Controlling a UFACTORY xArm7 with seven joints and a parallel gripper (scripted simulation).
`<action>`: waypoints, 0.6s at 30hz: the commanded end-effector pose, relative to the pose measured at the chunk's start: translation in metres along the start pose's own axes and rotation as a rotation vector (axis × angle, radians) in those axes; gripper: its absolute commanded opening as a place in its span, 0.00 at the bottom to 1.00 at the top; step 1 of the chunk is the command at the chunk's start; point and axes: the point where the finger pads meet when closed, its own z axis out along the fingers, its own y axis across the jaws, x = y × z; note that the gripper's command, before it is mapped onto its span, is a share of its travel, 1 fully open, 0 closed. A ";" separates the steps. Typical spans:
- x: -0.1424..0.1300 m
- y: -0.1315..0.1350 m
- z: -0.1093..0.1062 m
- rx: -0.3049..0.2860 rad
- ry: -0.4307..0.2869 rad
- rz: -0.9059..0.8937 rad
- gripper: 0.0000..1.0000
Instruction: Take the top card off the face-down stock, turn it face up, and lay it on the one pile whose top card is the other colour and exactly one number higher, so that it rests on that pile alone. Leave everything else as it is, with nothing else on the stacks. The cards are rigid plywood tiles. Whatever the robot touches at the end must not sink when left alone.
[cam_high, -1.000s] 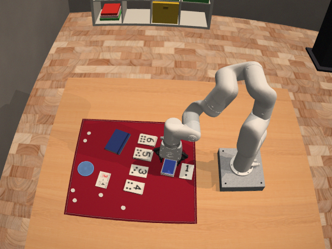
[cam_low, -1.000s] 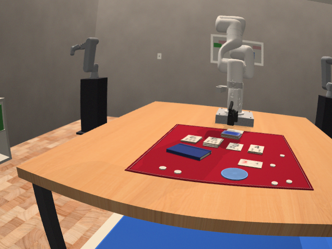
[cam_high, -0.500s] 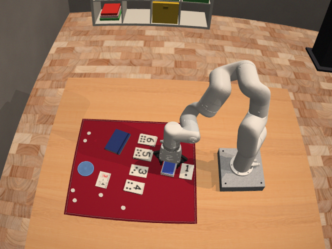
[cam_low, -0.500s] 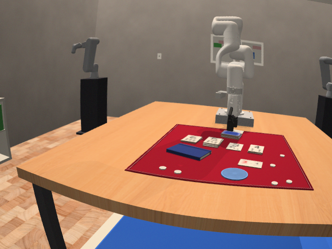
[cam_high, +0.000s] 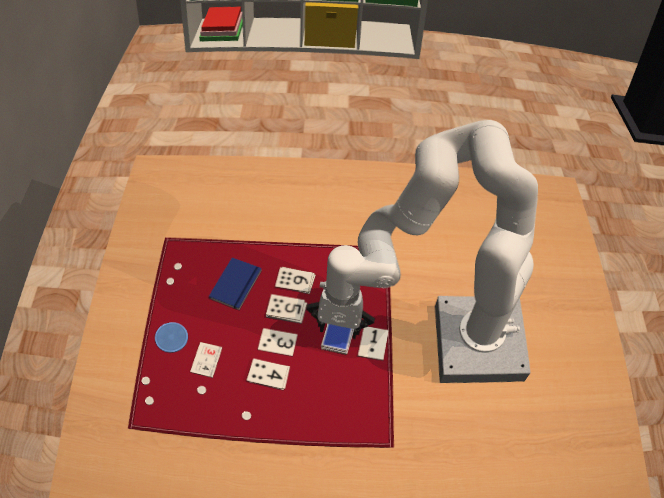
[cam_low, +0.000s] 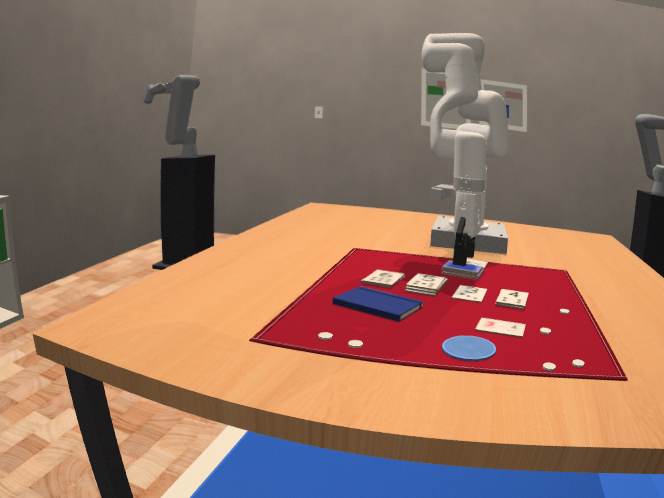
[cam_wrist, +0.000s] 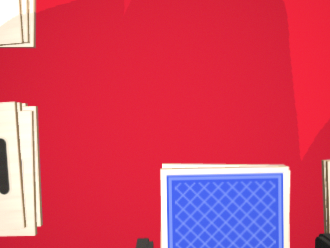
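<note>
The face-down stock (cam_high: 336, 337) has a blue lattice back and lies on the red mat (cam_high: 262, 343). It also shows in the wrist view (cam_wrist: 225, 207) and in the exterior view (cam_low: 463, 266). My gripper (cam_high: 338, 323) is low over the stock and open, with a fingertip on either side of it and a small gap at each edge (cam_wrist: 233, 244). Nothing is between the fingers. Face-up black piles show 6 (cam_high: 295, 279), 5 (cam_high: 285, 307), 3 (cam_high: 277, 341), 4 (cam_high: 268, 373) and 1 (cam_high: 373, 343). A card with a red 3 (cam_high: 205, 359) lies further left.
A blue book (cam_high: 234, 282) lies at the back left of the mat, and a blue disc (cam_high: 171, 337) at the left. Several small white tokens (cam_high: 201, 389) lie around the mat's edges. The arm's base (cam_high: 482, 340) stands right of the mat.
</note>
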 end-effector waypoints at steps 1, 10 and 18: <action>0.000 -0.001 -0.001 0.003 0.000 0.000 0.87; 0.000 -0.001 -0.001 0.003 0.000 0.000 0.73; 0.000 -0.001 -0.001 0.003 0.000 0.000 0.73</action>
